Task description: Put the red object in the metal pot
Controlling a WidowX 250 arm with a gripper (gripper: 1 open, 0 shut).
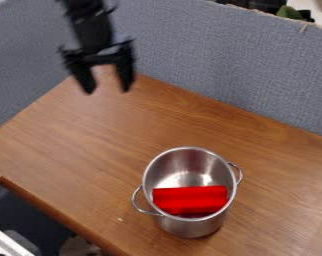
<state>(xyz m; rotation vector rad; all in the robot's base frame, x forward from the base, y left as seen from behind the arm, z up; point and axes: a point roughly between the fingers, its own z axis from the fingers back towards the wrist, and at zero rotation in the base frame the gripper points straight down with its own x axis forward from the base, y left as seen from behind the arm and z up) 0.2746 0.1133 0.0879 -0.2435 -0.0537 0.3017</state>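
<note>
The red object (191, 200) lies inside the metal pot (191, 168), resting against the pot's near wall. The shiny round pot stands on the wooden table toward the front right, a loop handle showing on each side. My gripper (104, 81) hangs high above the table's back left corner, far from the pot. Its two dark fingers (85, 80) point down and stand open with nothing between them.
The wooden table (84, 150) has its front edge running diagonally at lower left. A grey fabric partition (217, 55) stands behind the table along its back edge.
</note>
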